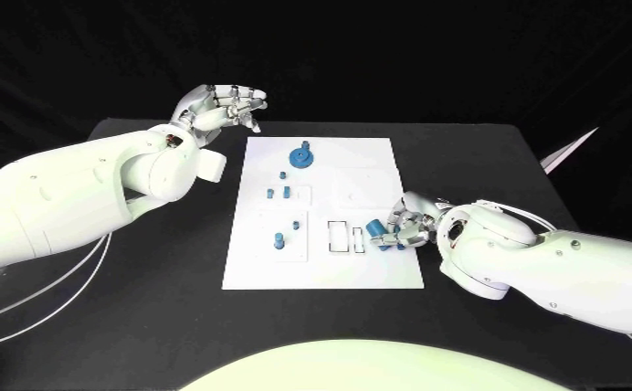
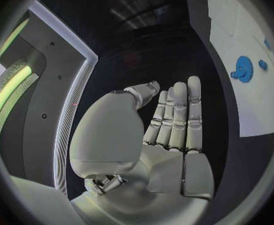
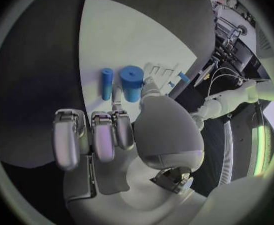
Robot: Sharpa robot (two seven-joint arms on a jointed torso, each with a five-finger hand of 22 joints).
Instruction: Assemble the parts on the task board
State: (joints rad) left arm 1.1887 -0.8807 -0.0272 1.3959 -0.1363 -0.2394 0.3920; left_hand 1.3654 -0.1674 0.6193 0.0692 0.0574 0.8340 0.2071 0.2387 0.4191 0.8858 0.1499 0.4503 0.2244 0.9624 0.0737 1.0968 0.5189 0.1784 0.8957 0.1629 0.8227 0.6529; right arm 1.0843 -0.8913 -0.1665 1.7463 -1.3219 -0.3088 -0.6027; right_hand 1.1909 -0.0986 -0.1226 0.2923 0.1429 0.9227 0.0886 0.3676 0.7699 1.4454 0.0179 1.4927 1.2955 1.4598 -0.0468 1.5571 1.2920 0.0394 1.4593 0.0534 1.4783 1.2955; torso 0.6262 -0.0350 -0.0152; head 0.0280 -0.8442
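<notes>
The white task board [image 1: 355, 163] lies mid-table. A blue gear [image 1: 301, 157] sits near its far end, with several small blue pegs [image 1: 282, 192] standing in a column on its left half. My right hand [image 1: 405, 225] is raised over the board's right edge, fingers curled. Its thumb and a finger pinch a thick blue cylinder [image 3: 132, 83] at its lower end. A thin blue peg [image 3: 106, 83] lies on the board [image 3: 131, 35] beside it. My left hand [image 1: 224, 108] hovers off the board's far left corner, fingers straight and holding nothing [image 2: 174, 130]. The gear [image 2: 243, 68] lies to the right of it.
Two narrow rectangular slots [image 1: 346, 237] sit on the board just left of my right hand. A pale strip [image 1: 566, 152] leans at the table's far right edge. White cables [image 1: 53, 290] hang under my left arm. Black table surrounds the board.
</notes>
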